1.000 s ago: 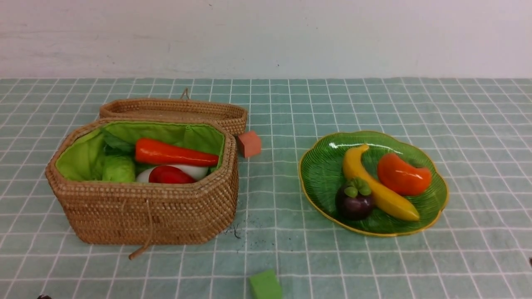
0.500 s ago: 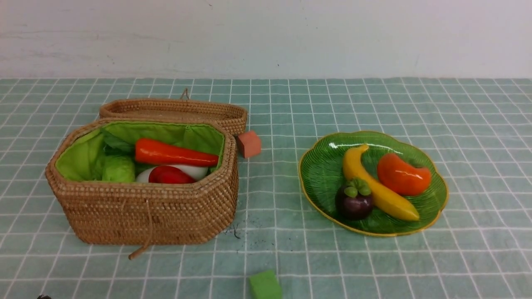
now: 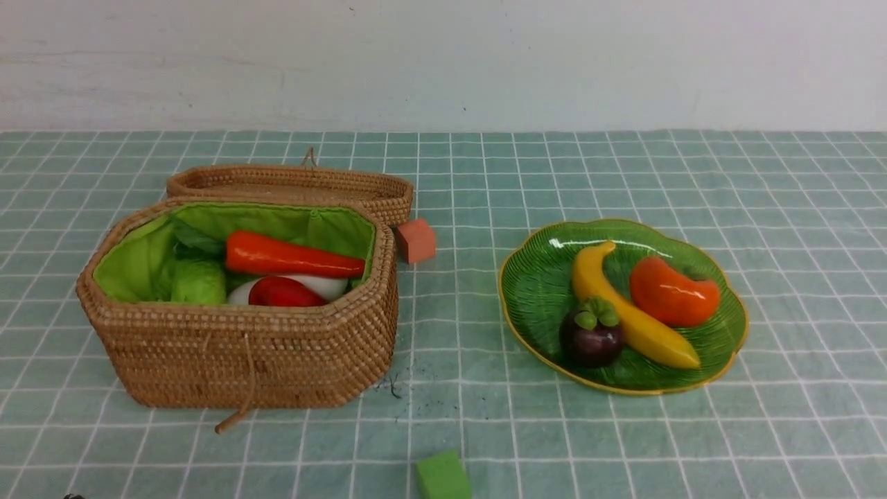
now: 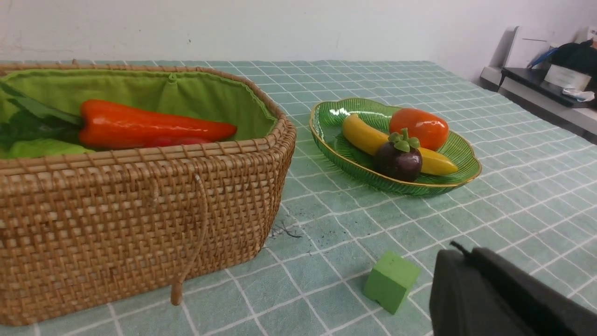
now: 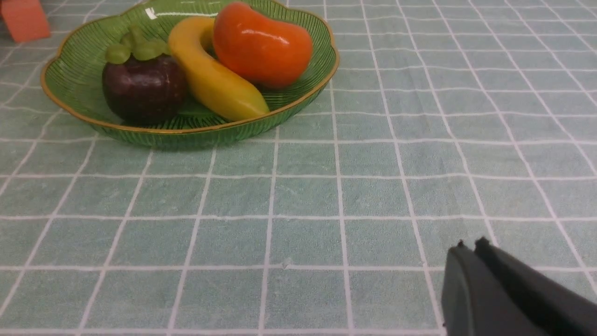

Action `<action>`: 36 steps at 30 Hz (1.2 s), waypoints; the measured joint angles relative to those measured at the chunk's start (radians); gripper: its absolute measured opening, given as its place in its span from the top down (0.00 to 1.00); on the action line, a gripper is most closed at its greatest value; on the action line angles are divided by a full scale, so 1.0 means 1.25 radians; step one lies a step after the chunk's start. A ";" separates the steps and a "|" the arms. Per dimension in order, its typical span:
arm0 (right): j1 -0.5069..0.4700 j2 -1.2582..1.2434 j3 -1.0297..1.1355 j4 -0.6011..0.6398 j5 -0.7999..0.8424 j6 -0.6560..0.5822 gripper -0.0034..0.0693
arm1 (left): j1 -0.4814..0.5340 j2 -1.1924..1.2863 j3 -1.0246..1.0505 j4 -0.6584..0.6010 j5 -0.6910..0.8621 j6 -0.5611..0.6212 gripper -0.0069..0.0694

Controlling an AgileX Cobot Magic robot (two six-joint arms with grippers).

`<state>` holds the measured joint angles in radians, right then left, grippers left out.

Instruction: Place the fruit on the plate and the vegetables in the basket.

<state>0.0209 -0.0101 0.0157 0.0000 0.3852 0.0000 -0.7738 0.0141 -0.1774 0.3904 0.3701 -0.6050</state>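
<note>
Sorting looks finished: fruit (image 3: 637, 305) sits on the plate (image 3: 533, 291), vegetables (image 3: 277, 274) in the basket (image 3: 242, 360); both my grippers (image 5: 471, 245) pinched together, empty, nothing next.

A pale green cloth (image 3: 624, 430) with a grid of thin white lines covers the desk all the way back to a plain white wall (image 3: 443, 62). On it, toward the far left, lies a flat, shallow wicker lid (image 3: 291, 186), open side up, with a small loop standing at its far edge. Just beside the lid's right end sits 1 small orange cube (image 3: 416, 240), resting on the cloth. Another small cube, green (image 3: 442, 475), sits at the near edge of the front view, well apart from the orange one. A few dark specks and a scribbled mark (image 3: 393, 386) stain the cloth between them.
</note>
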 joint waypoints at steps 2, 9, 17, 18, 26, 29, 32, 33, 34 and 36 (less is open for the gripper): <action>0.000 0.000 0.000 0.000 -0.001 0.000 0.95 | 0.000 0.000 0.000 0.000 0.002 0.000 0.90; 0.000 0.000 0.000 0.000 -0.001 0.000 0.95 | 0.000 0.000 0.000 0.000 0.003 0.000 0.90; 0.000 0.000 0.000 0.000 -0.001 0.000 0.94 | 0.000 0.000 0.000 0.019 0.013 0.004 0.90; 0.000 0.000 0.000 0.000 -0.001 0.000 0.94 | 0.000 0.000 0.000 0.030 0.018 0.004 0.90; 0.000 0.000 0.000 0.000 -0.002 0.000 0.93 | 0.198 0.000 0.009 -0.048 -0.021 0.059 0.93; 0.000 0.000 0.000 0.000 -0.002 0.000 0.93 | 0.317 0.000 0.018 -0.133 -0.071 0.150 0.93; 0.000 0.000 0.000 0.000 -0.002 0.000 0.92 | 0.425 -0.012 0.044 -0.202 -0.122 0.232 0.93; 0.000 0.000 0.000 0.000 -0.002 0.000 0.92 | 0.476 -0.019 0.072 -0.239 -0.146 0.255 0.93; 0.000 0.000 0.000 0.000 -0.002 0.000 0.92 | 0.516 -0.019 0.112 -0.269 -0.164 0.267 0.93; 0.000 0.000 0.000 0.000 -0.002 0.000 0.92 | 0.545 -0.019 0.144 -0.290 -0.167 0.270 0.93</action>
<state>0.0209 -0.0101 0.0157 0.0000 0.3833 0.0000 -0.0930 -0.0091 0.0028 0.0277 0.1618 -0.2680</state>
